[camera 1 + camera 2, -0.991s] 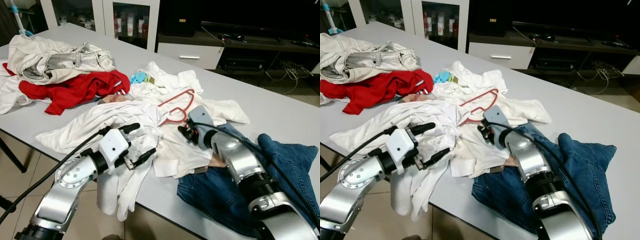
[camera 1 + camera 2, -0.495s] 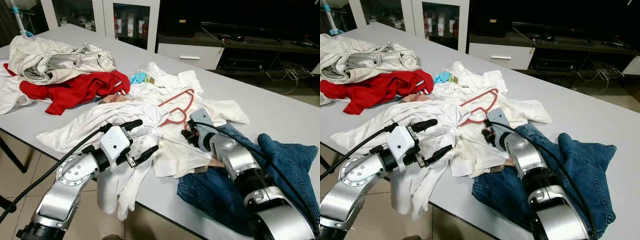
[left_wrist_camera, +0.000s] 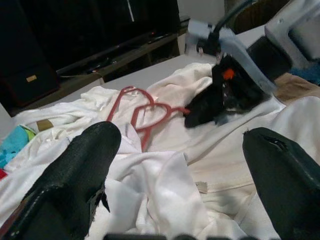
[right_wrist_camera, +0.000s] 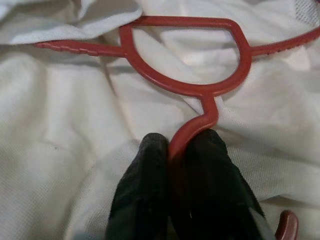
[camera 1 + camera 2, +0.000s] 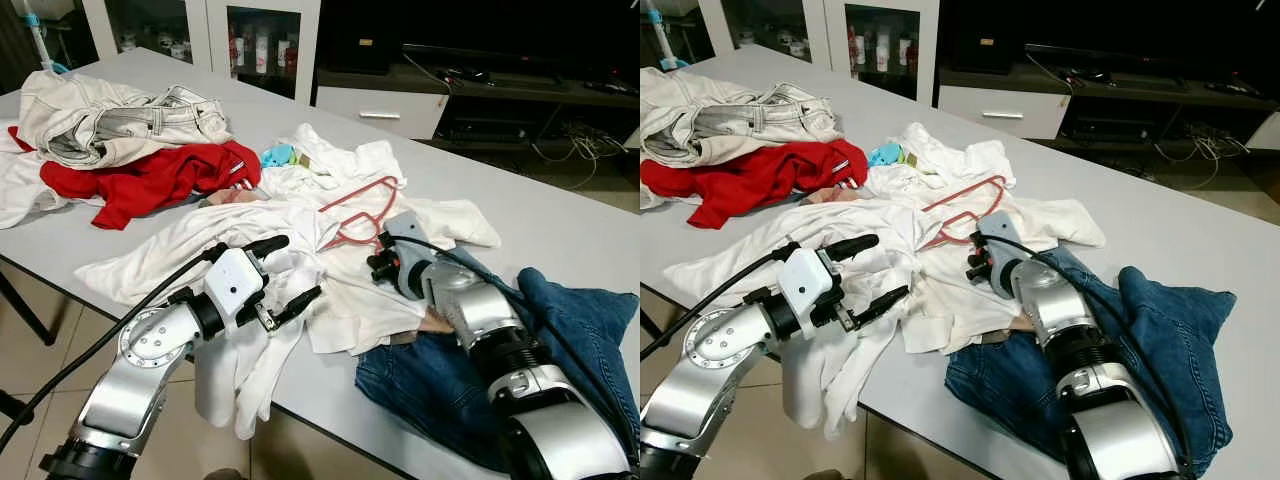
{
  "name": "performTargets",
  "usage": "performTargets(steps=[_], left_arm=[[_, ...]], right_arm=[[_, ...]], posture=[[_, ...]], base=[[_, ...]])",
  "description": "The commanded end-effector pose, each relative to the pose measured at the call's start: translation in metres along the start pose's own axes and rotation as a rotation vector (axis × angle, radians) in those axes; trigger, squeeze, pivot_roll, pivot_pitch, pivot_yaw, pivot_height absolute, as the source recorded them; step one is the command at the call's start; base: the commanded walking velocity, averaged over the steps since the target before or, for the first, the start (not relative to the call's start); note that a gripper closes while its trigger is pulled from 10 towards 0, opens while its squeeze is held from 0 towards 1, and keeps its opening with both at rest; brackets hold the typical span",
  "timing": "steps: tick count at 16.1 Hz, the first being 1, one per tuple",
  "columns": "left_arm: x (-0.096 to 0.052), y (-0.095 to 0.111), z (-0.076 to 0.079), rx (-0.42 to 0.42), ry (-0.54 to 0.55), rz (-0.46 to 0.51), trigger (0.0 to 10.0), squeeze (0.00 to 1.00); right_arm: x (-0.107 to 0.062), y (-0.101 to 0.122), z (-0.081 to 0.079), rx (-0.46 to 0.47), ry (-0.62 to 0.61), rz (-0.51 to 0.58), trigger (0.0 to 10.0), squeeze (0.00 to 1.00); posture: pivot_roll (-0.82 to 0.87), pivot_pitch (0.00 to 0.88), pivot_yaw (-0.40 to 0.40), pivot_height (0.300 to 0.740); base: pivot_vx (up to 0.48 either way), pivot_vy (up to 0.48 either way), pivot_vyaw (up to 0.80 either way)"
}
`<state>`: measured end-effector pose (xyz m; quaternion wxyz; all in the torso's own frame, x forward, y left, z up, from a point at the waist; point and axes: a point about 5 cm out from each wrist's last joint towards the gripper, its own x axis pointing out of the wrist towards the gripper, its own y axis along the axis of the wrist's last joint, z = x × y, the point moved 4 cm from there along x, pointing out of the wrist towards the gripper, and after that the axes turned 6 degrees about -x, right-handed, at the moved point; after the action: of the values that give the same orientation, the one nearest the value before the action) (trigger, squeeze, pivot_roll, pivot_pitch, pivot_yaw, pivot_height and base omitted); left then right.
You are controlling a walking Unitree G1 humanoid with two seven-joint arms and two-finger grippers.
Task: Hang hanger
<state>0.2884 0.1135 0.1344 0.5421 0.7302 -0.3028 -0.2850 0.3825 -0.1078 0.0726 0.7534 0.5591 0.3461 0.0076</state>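
Note:
A red plastic hanger [image 5: 358, 207] lies on a white shirt [image 5: 340, 290] in the middle of the table, partly tucked under the cloth. My right gripper [image 5: 376, 266] is shut on the hanger's hook [image 4: 192, 131]; its two black fingers [image 4: 145, 195] pinch the red hook between them. My left gripper [image 5: 283, 272] is open near the table's front edge, over the white shirt's hanging folds, holding nothing. In the left wrist view its fingers [image 3: 80, 175] frame the hanger [image 3: 142, 112] and the right gripper [image 3: 220, 102].
Blue jeans [image 5: 560, 350] lie under my right arm at the table's right. A red garment [image 5: 150, 180] and pale jeans [image 5: 110, 120] are piled at the back left. A small blue item [image 5: 277, 155] sits by the shirts. The grey table [image 5: 560, 220] has bare room at the right rear.
My right gripper has pulled back slightly to the right with the hanger's hook, shifting the hanger a little. My left gripper has edged a little toward the hanger.

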Motion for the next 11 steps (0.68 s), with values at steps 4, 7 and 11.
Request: performTargets(steps=[4,7,11], left_arm=[[0.012,0.008,0.001,0.045,-0.026,0.029,10.0,0.0],[0.015,0.008,0.002,0.054,-0.033,0.035,10.0,0.0],[0.017,0.006,0.004,0.073,-0.044,0.032,10.0,0.0]], right_arm=[[-0.014,0.029,0.029,-0.023,-0.058,0.07,3.5,0.0],[-0.02,0.032,0.035,-0.062,-0.057,0.07,10.0,0.0],[-0.029,0.025,0.048,-0.188,-0.107,0.047,10.0,0.0]], posture=[[0.06,0.0,-0.105,0.74],[0.05,0.0,-0.101,0.74],[0.05,0.0,-0.099,0.74]], base=[[0.0,0.0,0.0],[0.0,0.0,0.0],[0.0,0.0,0.0]])
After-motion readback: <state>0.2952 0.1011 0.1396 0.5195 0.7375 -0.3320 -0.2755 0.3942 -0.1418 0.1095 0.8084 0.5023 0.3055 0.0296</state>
